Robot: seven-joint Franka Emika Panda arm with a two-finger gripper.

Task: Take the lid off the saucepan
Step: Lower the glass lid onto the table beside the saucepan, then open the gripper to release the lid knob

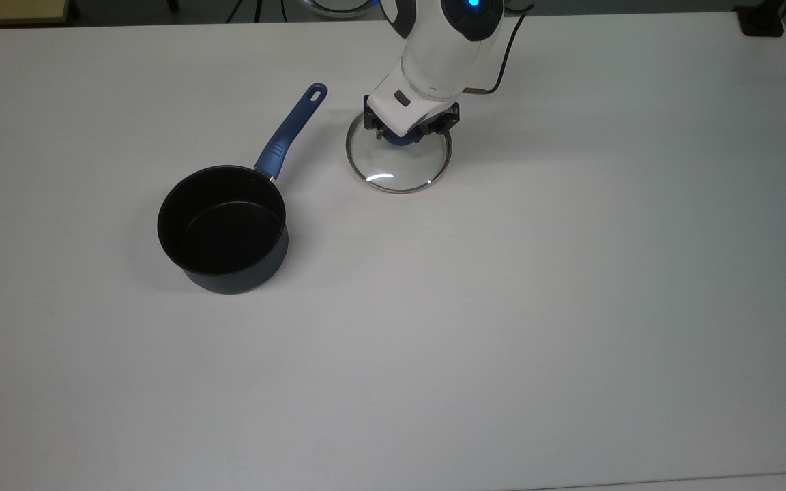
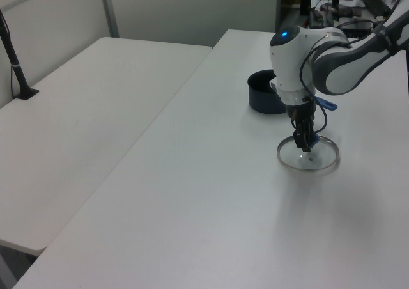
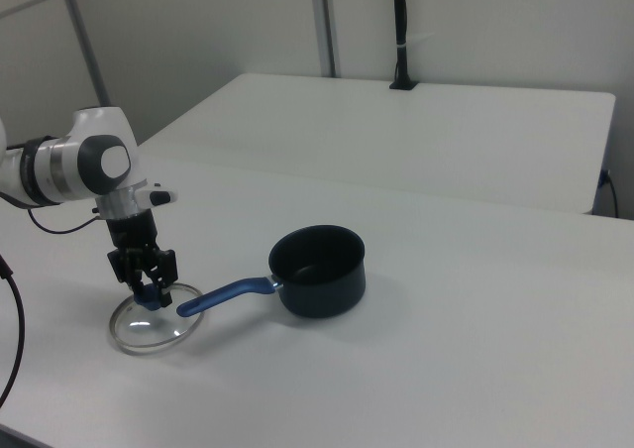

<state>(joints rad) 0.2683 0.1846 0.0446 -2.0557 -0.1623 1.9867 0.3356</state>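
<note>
Resting flat on the white worktop (image 1: 570,307), the lid (image 1: 398,160) is already off the saucepan (image 1: 224,228) and lies well apart from it, at about two o'clock from the pot's open mouth in the top view and just past the slotted end of the long blue handle (image 1: 290,131). We see the saucepan standing upright and uncovered, its black inside bare. The end effector (image 1: 403,135) sits over the blue knob (image 1: 401,140) at the lid's centre, with the arm's wrist coming in from the twelve o'clock side of the top view; in the right view its dark fingers (image 3: 158,270) flank the knob, and we judge it pinched on the knob, though the contact itself is small and partly hidden by the wrist. We read the step in hand as the put-down at the end of the task: the lid's metal rim looks to lie level on the worktop in the left view and the right view. The next move, as we judge it, calls for spreading the fingers clear of the knob and lifting straight up, so that the glass disc is not dragged or tipped toward the handle close by at its nine o'clock side. We find no brand, label or legible writing anywhere on the pan, lid or arm.
</note>
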